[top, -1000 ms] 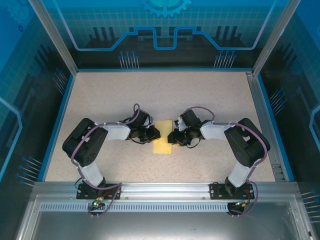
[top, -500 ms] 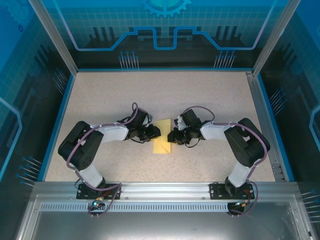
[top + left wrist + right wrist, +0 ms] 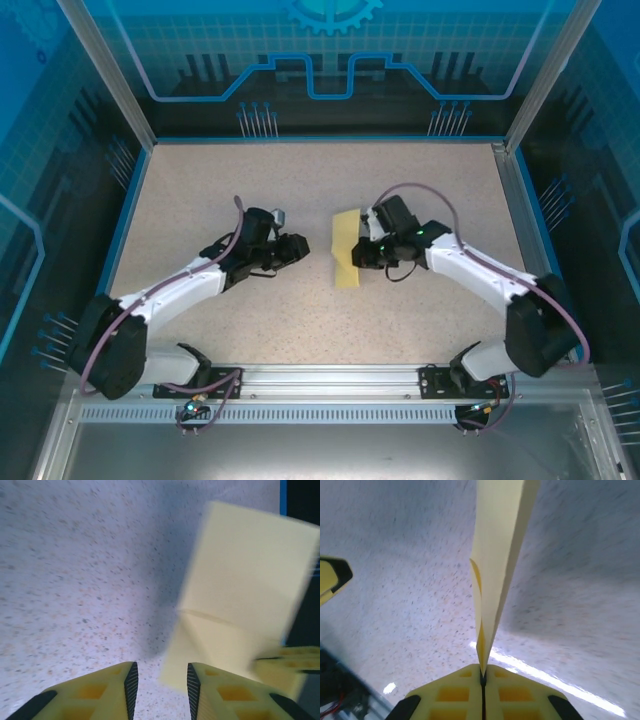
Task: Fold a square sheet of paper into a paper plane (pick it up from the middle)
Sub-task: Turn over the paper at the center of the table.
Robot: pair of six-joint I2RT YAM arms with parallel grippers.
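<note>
The sheet of paper (image 3: pixel 345 240), pale yellow and folded into a narrow strip, is held off the speckled table near its middle. My right gripper (image 3: pixel 360 256) is shut on its right edge; in the right wrist view the paper (image 3: pixel 497 555) rises edge-on from the closed jaws of the right gripper (image 3: pixel 483 672). My left gripper (image 3: pixel 303 246) stands open a short way left of the paper, apart from it. In the left wrist view the left gripper (image 3: pixel 160 692) shows bare table between its pads, with the blurred paper (image 3: pixel 245 580) ahead to the right.
The speckled table (image 3: pixel 250 180) is bordered by a blue rim and see-through walls. An aluminium rail (image 3: pixel 320 380) carries both arm bases at the near edge. A yellow finger of the right gripper (image 3: pixel 285 665) shows in the left wrist view.
The left gripper opened, let go of the paper and drew back to the left. The right gripper shut on the paper and carried it up and slightly farther away.
</note>
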